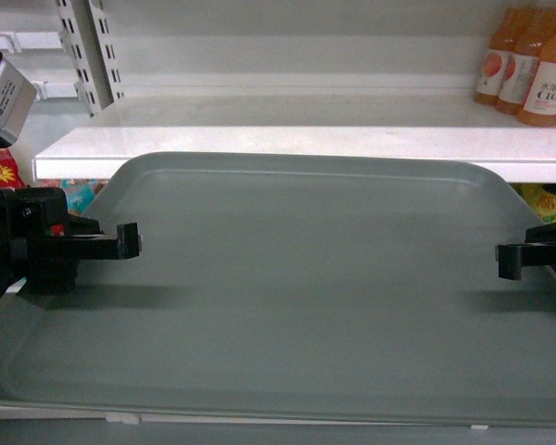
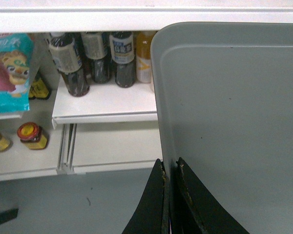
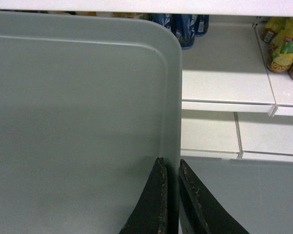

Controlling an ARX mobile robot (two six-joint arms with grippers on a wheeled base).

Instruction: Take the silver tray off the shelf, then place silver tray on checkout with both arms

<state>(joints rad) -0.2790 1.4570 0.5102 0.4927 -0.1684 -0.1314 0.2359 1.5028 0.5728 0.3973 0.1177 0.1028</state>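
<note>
The silver tray fills the head view, held level in the air just in front of the white shelf board. My left gripper is shut on the tray's left rim, one finger inside and one outside. My right gripper is shut on the right rim in the same way. In the left wrist view the tray edge runs between the closed fingers of the left gripper. The right wrist view shows the right gripper pinching the tray rim below its rounded corner. The checkout is out of view.
Orange drink bottles stand on the shelf at the back right. Lower shelves hold dark bottles, small jars, a snack bag and yellow packs. Grey floor lies below the tray.
</note>
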